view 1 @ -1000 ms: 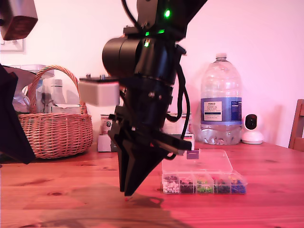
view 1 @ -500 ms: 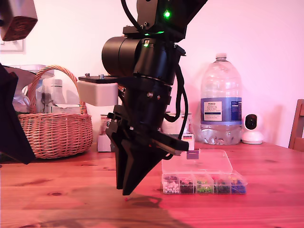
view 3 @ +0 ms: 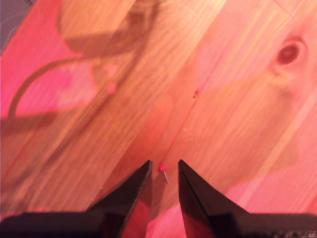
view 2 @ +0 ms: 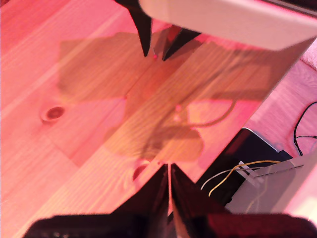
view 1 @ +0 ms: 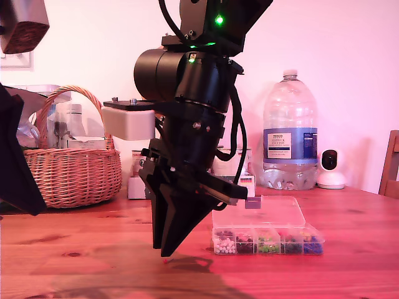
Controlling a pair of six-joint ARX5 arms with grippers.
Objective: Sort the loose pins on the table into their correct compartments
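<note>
pickup of the red-headed pin (view 3: pixel 162 168) is in hand: our second gripper (view 3: pixel 164 171) straddles it slightly open, empty, needing a careful close.

Looks like someone's home, probably a dining room. Pine desk (view 1: pixel 349 224) with knots, a wicker basket (view 1: pixel 72 168) stuffed with household bits, a big water bottle (view 1: pixel 290 134) against a plain wall, a little white camera (view 1: pixel 330 169) next to it, and a wooden chair (view 1: pixel 391 165) at the exterior view's right edge.
</note>
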